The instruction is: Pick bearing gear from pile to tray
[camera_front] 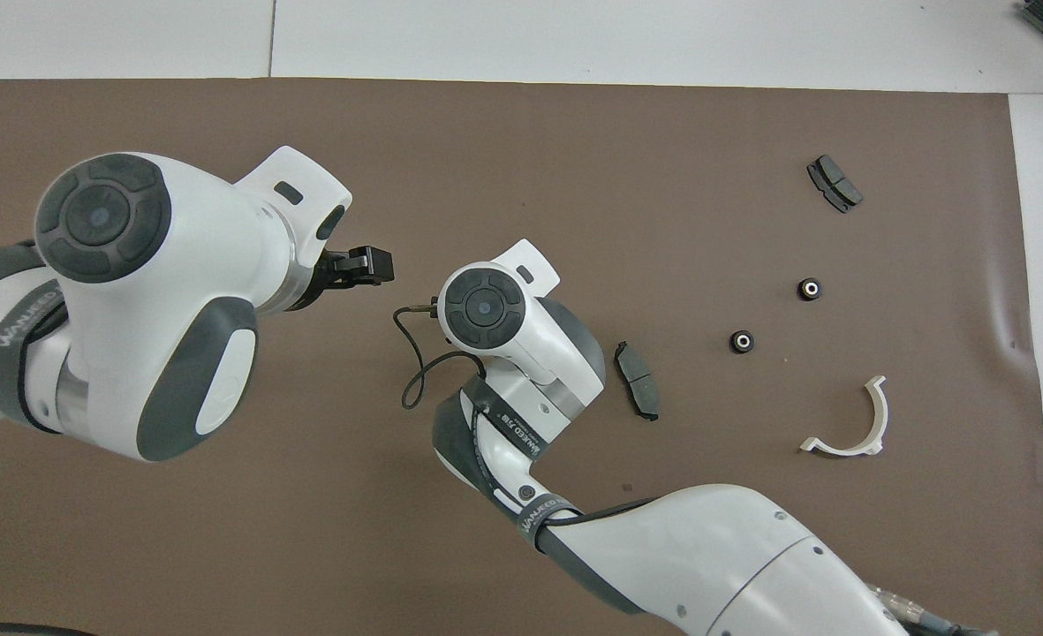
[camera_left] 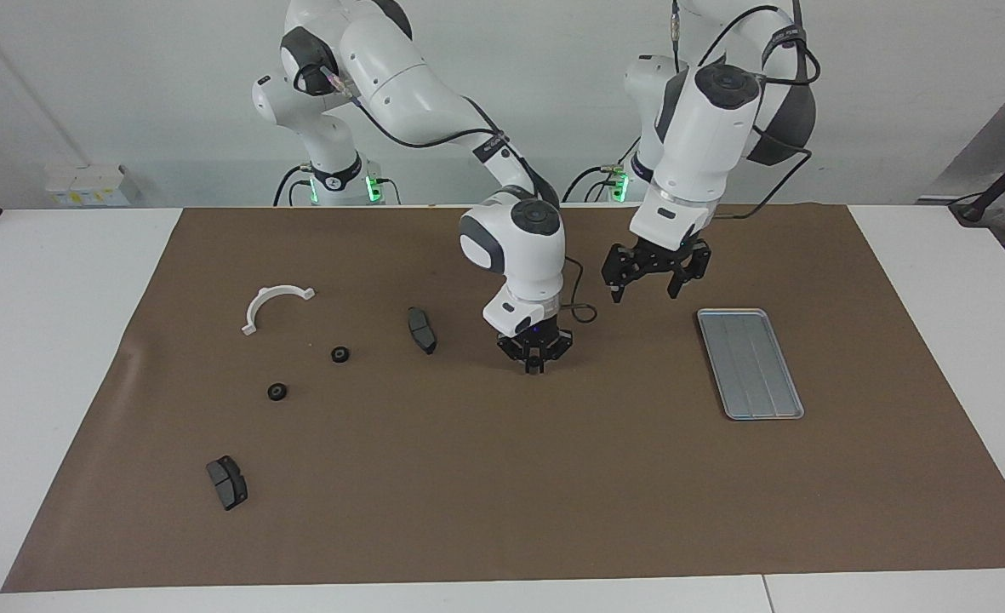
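Two small black bearing gears (camera_left: 340, 354) (camera_left: 276, 392) lie on the brown mat in the pile toward the right arm's end, also seen from above (camera_front: 742, 341) (camera_front: 809, 288). The silver tray (camera_left: 749, 362) rests toward the left arm's end with nothing on it; in the overhead view the left arm hides it. My right gripper (camera_left: 535, 364) hangs low over the bare middle of the mat, and whether it holds anything does not show. Its own wrist covers it from above. My left gripper (camera_left: 645, 289) is open and hovers over the mat between the right gripper and the tray.
A white half-ring bracket (camera_left: 265, 297) (camera_front: 880, 422) and two dark pad blocks (camera_left: 421, 329) (camera_left: 227, 482) lie among the pile. A thin cable (camera_front: 411, 371) loops beside the right wrist. The brown mat (camera_left: 502, 511) covers most of the white table.
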### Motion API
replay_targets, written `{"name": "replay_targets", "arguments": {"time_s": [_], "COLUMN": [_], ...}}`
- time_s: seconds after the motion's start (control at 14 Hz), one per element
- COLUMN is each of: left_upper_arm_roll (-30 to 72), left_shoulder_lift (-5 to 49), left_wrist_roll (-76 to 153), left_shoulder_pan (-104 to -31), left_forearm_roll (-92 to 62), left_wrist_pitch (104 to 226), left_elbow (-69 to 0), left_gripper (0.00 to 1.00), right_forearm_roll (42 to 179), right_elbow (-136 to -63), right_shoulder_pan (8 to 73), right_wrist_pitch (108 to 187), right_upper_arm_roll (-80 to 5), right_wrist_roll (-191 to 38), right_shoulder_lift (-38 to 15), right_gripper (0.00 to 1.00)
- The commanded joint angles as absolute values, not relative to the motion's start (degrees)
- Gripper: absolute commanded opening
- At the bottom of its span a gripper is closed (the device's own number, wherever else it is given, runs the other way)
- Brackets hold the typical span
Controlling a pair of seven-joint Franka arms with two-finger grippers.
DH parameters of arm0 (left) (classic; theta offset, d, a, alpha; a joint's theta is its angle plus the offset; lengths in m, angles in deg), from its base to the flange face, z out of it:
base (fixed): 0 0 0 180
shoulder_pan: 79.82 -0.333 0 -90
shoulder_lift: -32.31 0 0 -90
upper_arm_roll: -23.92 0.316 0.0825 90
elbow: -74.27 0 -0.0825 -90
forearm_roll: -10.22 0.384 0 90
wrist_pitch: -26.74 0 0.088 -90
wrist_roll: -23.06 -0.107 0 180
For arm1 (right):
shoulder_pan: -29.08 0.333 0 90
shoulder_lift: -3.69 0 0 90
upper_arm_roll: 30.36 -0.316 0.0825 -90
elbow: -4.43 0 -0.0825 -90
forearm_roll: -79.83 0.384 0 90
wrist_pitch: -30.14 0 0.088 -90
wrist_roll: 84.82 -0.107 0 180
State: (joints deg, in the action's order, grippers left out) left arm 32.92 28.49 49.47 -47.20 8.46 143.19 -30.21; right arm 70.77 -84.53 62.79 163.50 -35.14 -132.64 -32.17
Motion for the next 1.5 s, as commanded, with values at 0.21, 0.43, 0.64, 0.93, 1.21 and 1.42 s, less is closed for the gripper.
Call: {"name": "replay_targets", "arguments": {"time_s": [0.21,0.43,0.64,0.93,1.21,1.42], "left_upper_arm_roll": [33.77,33.68,33.68,33.68,33.77,33.68], "left_shoulder_lift": [28.71,27.22,25.99,23.52,19.67,16.67], "left_wrist_roll": [50.83,53.99,54.26,55.41,57.32,59.62], "left_shoulder_pan": [-47.21,-46.69,-46.42,-43.88,-40.98,-39.74], "left_forearm_roll": [8.29,8.2,7.85,7.85,7.85,7.85], "left_wrist_pitch": [146.97,149.52,150.84,152.87,154.0,158.22], "left_elbow": [-31.02,-30.67,-30.49,-30.31,-30.49,-30.93], "left_gripper": [1.0,1.0,1.0,1.0,1.0,1.0], "right_forearm_roll": [69.1,69.19,70.33,70.51,75.51,77.63], "right_elbow": [-84.69,-87.4,-95.21,-105.86,-112.45,-115.89], "right_shoulder_pan": [61.7,59.06,53.97,47.56,41.23,37.88], "right_wrist_pitch": [164.61,163.73,163.91,163.91,163.82,164.43], "right_upper_arm_roll": [-35.29,-35.2,-35.29,-35.37,-35.37,-35.29], "right_wrist_roll": [-133.96,-132.03,-124.66,-113.33,-100.33,-93.28], "right_shoulder_lift": [-31.11,-27.61,-20.68,-12.67,-7.57,-6.33], "right_gripper": [1.0,1.0,1.0,1.0,1.0,1.0]}}
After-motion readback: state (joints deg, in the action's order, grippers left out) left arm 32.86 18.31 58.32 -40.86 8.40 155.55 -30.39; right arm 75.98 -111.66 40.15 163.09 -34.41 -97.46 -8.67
